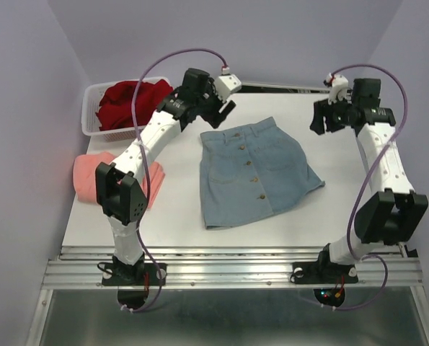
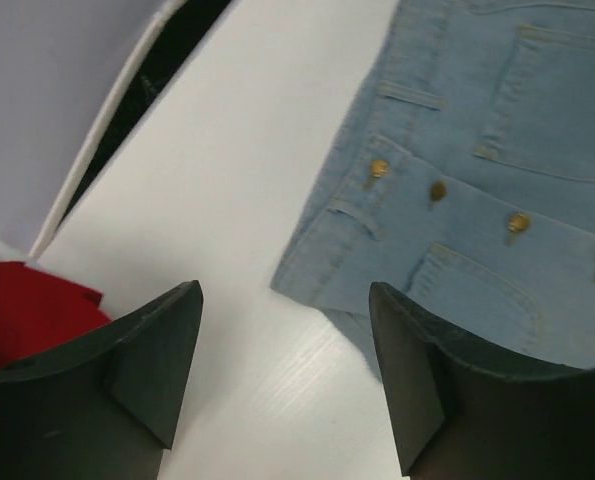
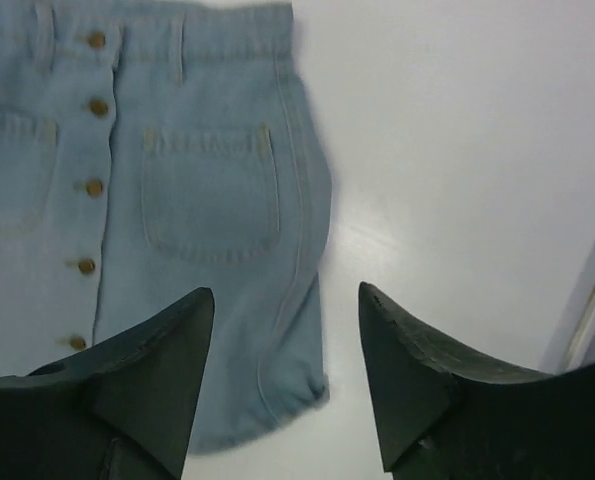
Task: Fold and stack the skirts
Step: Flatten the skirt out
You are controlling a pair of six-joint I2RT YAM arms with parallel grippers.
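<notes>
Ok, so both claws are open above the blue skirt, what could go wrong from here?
1. The left claw hangs open high above a corner of the blue skirt, half over bare table; coming down to close there may catch little cloth.
2. The skirt lies flat, so the right claw might pinch only the top layer, giving a crooked fold.
3. The pink skirt sits at the left edge of the table, beside the left arm; a sweep could nudge it off.

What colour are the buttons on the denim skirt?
Brassy gold; the buttons show best in the left wrist view.
</notes>
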